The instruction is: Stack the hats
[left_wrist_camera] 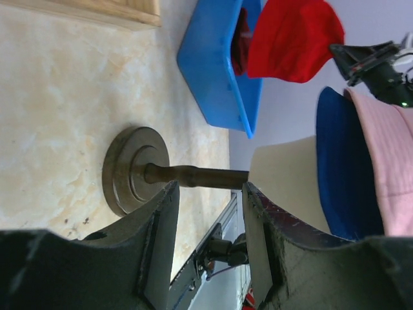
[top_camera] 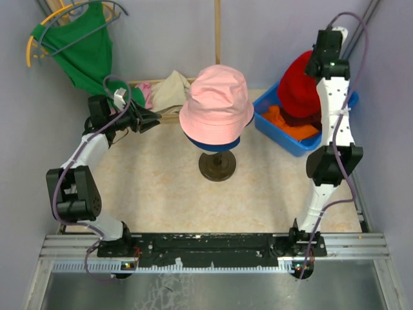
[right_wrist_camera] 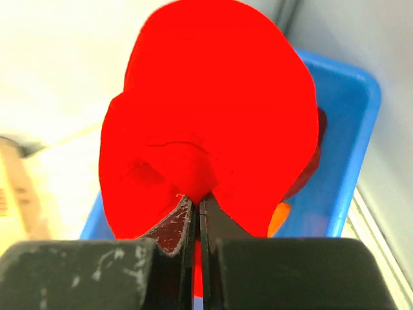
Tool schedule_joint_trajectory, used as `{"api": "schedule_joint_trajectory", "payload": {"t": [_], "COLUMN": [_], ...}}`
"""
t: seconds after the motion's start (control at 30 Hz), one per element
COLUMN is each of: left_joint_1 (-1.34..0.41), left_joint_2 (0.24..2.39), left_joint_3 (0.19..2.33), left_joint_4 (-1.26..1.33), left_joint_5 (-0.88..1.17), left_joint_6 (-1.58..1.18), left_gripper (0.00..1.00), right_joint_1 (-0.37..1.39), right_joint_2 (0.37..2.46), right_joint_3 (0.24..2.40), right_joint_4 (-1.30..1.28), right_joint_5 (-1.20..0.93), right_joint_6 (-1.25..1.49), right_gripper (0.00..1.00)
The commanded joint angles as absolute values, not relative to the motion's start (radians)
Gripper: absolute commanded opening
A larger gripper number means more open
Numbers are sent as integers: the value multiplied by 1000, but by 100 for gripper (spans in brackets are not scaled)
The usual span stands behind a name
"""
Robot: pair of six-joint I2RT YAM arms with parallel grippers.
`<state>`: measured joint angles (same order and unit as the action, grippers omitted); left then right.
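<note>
A pink bucket hat [top_camera: 216, 103] sits on top of a navy blue hat [top_camera: 222, 144] on a head form on a dark round stand [top_camera: 217, 166] mid-table. Both hats also show in the left wrist view, pink [left_wrist_camera: 390, 161] over navy [left_wrist_camera: 342, 168]. My right gripper [right_wrist_camera: 198, 203] is shut on a red hat [right_wrist_camera: 213, 110] and holds it above the blue bin [top_camera: 293, 139]; the red hat also shows from above [top_camera: 298, 87]. An orange hat [top_camera: 290, 124] lies in the bin. My left gripper [left_wrist_camera: 208, 194] is open and empty, left of the stand [left_wrist_camera: 132, 169].
A green garment on a hanger [top_camera: 80, 48] hangs at the back left. Beige and pink cloths [top_camera: 164, 90] lie in a wooden tray at the back. The blue bin shows in the left wrist view [left_wrist_camera: 216, 64].
</note>
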<state>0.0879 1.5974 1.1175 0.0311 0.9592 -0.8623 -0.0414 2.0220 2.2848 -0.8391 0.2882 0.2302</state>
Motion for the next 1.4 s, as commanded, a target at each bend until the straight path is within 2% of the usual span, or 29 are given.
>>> {"api": "schedule_joint_trajectory", "payload": {"t": [0.0,0.13,0.23,0.5,0.73,1.0,1.37], "left_joint_1": [89,84,82,81,82,75,73], "left_joint_2": [1523,1495,1481,1428,1408,1390,1380], "left_joint_3": [1135,1130,1129,1074,1051,1039,993], "left_joint_4": [11,11,3,4,25,52,136], "left_joint_5": [997,1027,1047,1073,1088,1091,1101], "left_joint_6": [-845,-851,-851,-846,-855,-875,-921], "left_gripper": [50,51,51,51,51,52,52], "right_joint_1": [-37,-38,-45,-85,-92,-65,158], "right_joint_2": [1916,1897,1850,1761,1760,1745,1752], "right_joint_3": [2433,2574,2583,2541,2533,2511,2458], "right_joint_4": [-910,-943,-882,-548,-265,-112,-216], "right_joint_5": [162,7,-124,-501,-720,-813,-767], "right_joint_6": [303,420,538,965,1388,1670,1623], "right_gripper": [0,0,0,0,0,0,0]}}
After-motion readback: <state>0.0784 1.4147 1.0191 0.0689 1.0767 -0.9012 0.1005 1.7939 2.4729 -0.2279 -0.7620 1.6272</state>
